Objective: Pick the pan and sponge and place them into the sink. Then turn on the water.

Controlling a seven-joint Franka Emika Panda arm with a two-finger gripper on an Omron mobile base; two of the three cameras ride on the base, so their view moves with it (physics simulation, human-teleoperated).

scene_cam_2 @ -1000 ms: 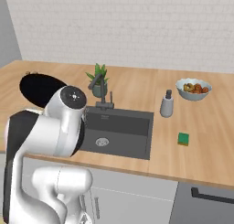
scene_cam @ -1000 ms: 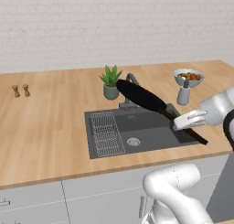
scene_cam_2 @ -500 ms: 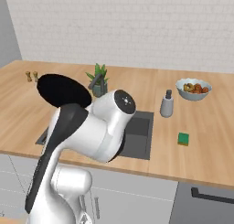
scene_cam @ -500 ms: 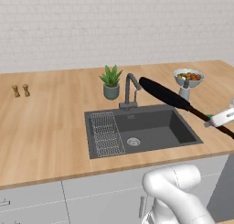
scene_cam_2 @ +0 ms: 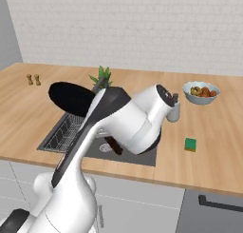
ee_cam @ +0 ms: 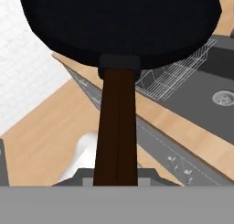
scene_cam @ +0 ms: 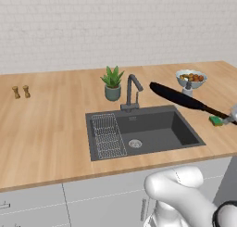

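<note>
No readable text, label, brand, number or sign anywhere: none on wall tiles, worktop (scene_cam: 55, 124), sink (scene_cam: 185, 131), pan (ee_cam: 119, 22) or cabinet fronts.

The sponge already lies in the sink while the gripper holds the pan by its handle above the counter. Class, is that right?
Not quite. The sponge lies on the counter to the right of the sink, not in it, as the right base view shows. The rest holds: the pan is held by its handle in the air.
</note>
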